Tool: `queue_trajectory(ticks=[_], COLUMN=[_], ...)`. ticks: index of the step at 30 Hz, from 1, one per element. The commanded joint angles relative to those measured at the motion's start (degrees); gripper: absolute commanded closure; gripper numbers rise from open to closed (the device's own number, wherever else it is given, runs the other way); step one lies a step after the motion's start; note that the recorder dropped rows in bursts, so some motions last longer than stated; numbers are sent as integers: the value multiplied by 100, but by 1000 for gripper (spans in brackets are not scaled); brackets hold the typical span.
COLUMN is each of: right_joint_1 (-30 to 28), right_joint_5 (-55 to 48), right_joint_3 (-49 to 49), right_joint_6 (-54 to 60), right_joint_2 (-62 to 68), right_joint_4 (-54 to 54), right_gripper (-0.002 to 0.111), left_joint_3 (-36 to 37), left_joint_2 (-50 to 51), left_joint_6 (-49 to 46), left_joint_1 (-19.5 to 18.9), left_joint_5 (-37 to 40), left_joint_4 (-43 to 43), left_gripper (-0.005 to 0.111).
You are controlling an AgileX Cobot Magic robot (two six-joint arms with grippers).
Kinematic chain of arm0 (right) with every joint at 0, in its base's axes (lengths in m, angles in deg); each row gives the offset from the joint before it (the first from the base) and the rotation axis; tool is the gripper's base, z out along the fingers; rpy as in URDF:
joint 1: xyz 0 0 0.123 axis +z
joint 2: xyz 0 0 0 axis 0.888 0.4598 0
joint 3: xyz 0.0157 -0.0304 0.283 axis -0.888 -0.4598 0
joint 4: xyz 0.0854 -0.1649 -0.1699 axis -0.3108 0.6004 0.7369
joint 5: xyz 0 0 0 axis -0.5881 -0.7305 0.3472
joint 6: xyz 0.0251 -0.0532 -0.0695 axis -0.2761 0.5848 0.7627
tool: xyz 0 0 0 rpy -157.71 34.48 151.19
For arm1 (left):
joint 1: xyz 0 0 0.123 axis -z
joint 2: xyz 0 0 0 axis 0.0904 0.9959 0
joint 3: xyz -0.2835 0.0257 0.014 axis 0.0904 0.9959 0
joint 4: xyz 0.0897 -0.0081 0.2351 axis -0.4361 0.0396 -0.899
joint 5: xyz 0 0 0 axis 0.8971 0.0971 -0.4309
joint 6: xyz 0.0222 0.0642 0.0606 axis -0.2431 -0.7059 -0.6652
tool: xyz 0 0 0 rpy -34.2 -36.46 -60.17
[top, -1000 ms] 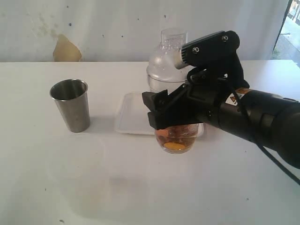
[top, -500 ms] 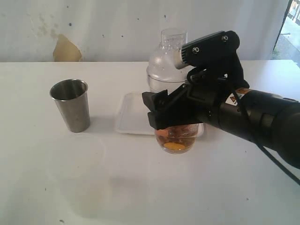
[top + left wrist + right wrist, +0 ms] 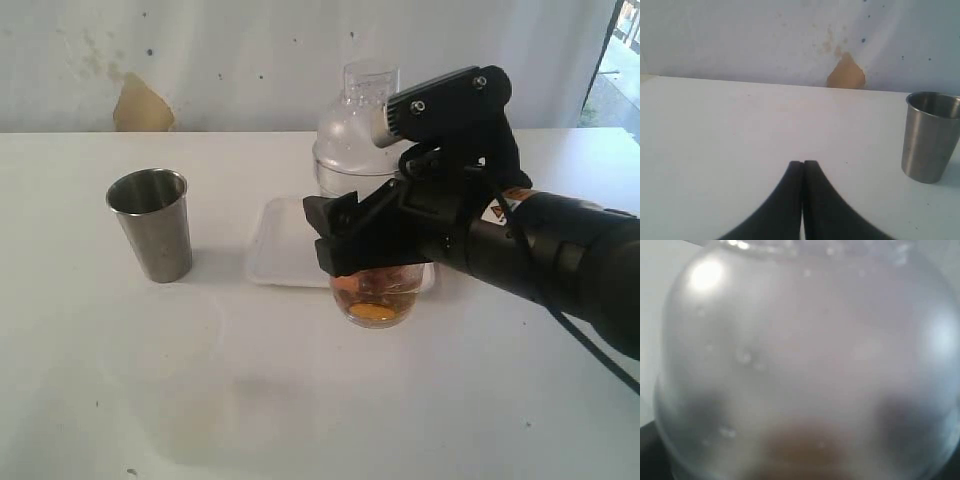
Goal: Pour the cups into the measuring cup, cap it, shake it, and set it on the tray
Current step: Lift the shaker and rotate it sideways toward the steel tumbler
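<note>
Left gripper (image 3: 802,167): fingers pressed together, empty, well above the table (image 3: 250,400). Right gripper (image 3: 340,245): clamped on the measuring cup (image 3: 375,300), which holds amber liquid and stands just in front of the tray (image 3: 280,255). Steel tumbler (image 3: 152,225): upright, well to the left. Clear domed cap (image 3: 350,140): on the measuring cup.

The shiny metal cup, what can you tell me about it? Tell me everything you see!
The metal cup looks like brushed steel, wider at the rim than at the base. It stands upright, mouth open, on the white table. In the exterior view it is left of the white tray and apart from it. Only the table touches it. What is inside cannot be seen. The left pincer, shut, is clear of it.
</note>
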Motion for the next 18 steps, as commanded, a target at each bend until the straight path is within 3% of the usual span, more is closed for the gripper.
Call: queue_trajectory(ticks=[1,8,18], right_joint_1=[-21,-21,-21], right_joint_5=[301,301,326], right_joint_3=[65,89,549], right_joint_6=[-16,773,2133], right_joint_2=[-85,134,756], right_joint_4=[19,771,788], right_gripper=[108,108,108], left_joint_3=[39,39,39], left_joint_2=[-30,-30,-30], left_joint_6=[30,30,30], left_joint_1=[2,2,2], left_joint_5=[0,0,0], left_joint_4=[38,38,38], left_gripper=[106,106,106])
